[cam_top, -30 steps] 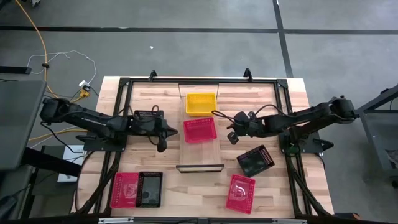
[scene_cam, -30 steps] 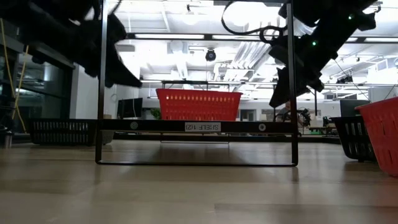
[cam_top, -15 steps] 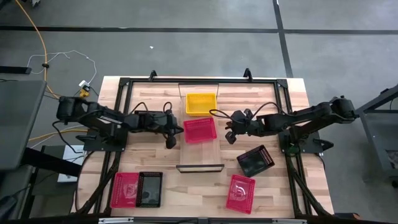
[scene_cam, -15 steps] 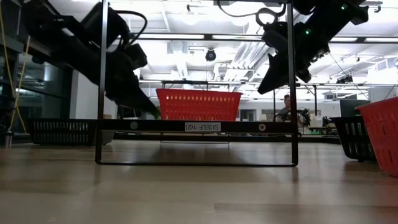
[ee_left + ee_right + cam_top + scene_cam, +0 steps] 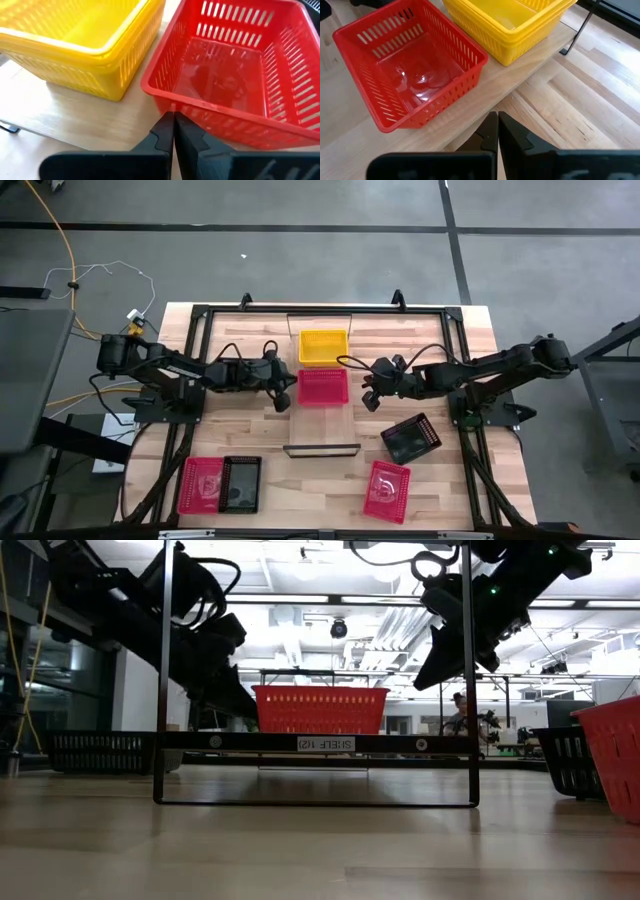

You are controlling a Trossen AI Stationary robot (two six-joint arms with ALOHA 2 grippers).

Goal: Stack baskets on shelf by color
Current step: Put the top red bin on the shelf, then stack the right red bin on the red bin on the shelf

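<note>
Both arms [image 5: 170, 365] are dark, jointed and slim, looped with black cables, ending in black wedge-shaped jaws.

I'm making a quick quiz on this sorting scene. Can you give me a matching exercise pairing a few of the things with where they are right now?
Things:
1. yellow baskets
2. red basket
3. left gripper
4. lone black basket

Places:
A. on the table, right of the shelf
B. at the shelf's far end
C. at the red basket's left side, jaws shut
D. mid-shelf, beside the yellow ones

Pairs: 1-B, 2-D, 3-C, 4-A
</note>
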